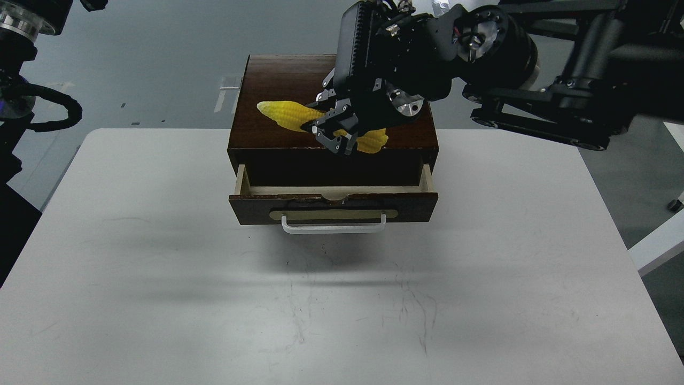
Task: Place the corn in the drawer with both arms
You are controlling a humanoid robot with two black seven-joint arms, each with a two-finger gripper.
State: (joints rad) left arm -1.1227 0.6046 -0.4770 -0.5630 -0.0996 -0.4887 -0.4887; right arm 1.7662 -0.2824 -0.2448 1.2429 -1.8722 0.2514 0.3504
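Observation:
The yellow corn (286, 114) lies almost level in my right gripper (332, 133), its pointed end to the left, held over the front part of the dark brown box top (272, 80). The gripper is shut on the cob's middle and points down. Below it the drawer (334, 206) stands pulled out a little, showing pale inner sides, a chipped top edge and a white bar handle (333, 226). Only upper parts of my left arm (21, 32) show at the left edge; its gripper is out of view.
The box stands at the back middle of a white table (160, 278). My right arm (539, 107) stretches in from the right above the table's back edge. Grey floor lies behind.

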